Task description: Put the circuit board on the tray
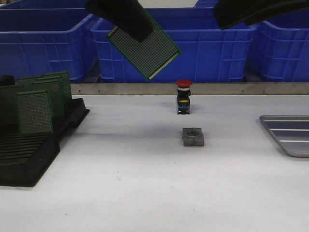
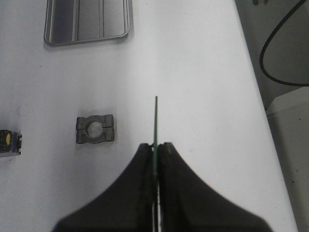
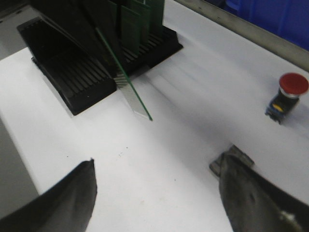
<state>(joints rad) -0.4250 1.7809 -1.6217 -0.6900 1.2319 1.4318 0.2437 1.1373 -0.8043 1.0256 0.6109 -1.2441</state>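
A green perforated circuit board (image 1: 147, 50) hangs tilted high over the table, left of centre, pinched by my left gripper (image 1: 133, 30), which is shut on its upper corner. In the left wrist view the circuit board (image 2: 156, 123) shows edge-on between the closed fingers of the left gripper (image 2: 157, 145). The silver-grey ridged tray (image 1: 289, 134) lies at the table's right edge, and the tray (image 2: 89, 21) also shows in the left wrist view. My right gripper (image 3: 155, 166) is open and empty, held high at the upper right; the held circuit board (image 3: 126, 77) shows in its view.
A black slotted rack (image 1: 34, 140) with several upright green boards stands at the left. A red-capped push button (image 1: 183, 96) and a grey clamp block (image 1: 193, 137) sit mid-table. Blue crates (image 1: 212, 48) line the back behind a metal rail.
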